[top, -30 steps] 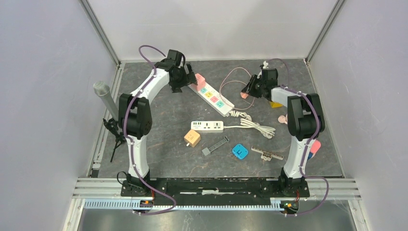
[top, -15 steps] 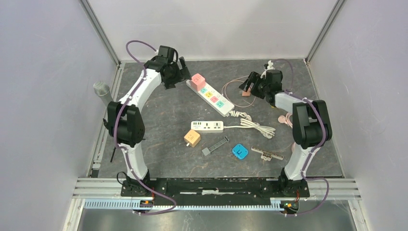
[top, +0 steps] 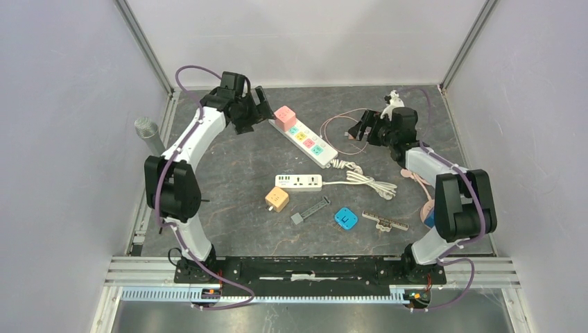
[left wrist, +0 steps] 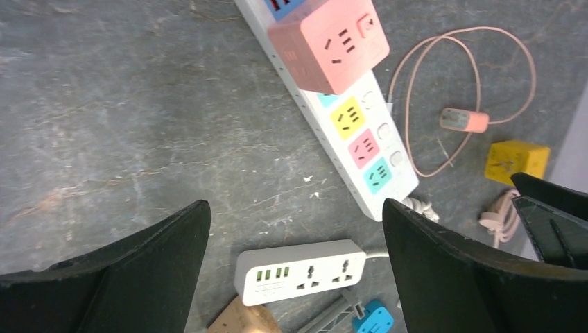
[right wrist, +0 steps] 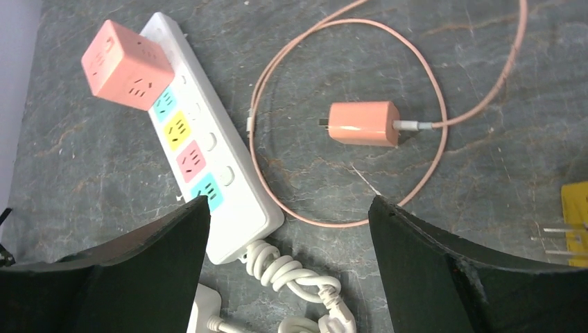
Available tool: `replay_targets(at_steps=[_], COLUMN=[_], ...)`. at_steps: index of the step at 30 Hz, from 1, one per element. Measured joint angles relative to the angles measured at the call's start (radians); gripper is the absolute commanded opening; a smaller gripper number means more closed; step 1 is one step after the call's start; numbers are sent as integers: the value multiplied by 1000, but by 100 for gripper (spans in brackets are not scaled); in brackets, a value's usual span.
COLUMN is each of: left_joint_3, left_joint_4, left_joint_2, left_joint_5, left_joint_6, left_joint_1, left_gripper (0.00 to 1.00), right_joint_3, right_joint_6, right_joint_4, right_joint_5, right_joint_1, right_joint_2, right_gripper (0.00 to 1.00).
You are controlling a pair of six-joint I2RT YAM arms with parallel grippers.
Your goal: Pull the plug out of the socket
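Both arms have pulled back from the work in the last second. The left gripper (top: 259, 105), which was open beside the pink cube adapter on the white power strip (top: 305, 137), now hangs higher, just left of it, and its wrist view shows the fingers spread wide with nothing between them. The right gripper (right wrist: 288, 201) has likewise lifted and drawn back to the right – its jaws stand apart and empty. The pink plug (right wrist: 362, 123) lies flat on the table between the 2 grippers' positions, just right of the strip, its prongs pointing at the strip but plainly apart from it, and its pink cable (right wrist: 442, 123) curls in a loose loop around it. None of the strip's 4 coloured sockets visible in the right wrist view holds a plug; only the cube adapter sits on the far end. Judging from this, the pull is done and the release too – what shows now looks like a brief retreat before both grippers go back to the strip and the pink plug.
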Motion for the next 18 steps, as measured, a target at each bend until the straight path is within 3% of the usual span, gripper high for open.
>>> replay_targets(at_steps=[4,9,14,18], left_joint_3=[-11,58,348,607], left_joint_4=[54,85,-56,-150], left_joint_2=[17,97,267,421], left_joint_5=[69,48,-137,-201], left_joint_6=[-49,-160,-279,-341], left_joint_1=[0,-18,-87,-119], left_gripper=[100,100,100,100], right_joint_3=[8,63,132,203], right_joint_6=[-58,-76,-98,-100], right_joint_4=[19,65,59,-21], right_joint_5=[-53,-139,-125,-92], right_joint_1=[0,3,28,43], right_joint_2=[-10,32,97,150], right_gripper=[88,88,87,87])
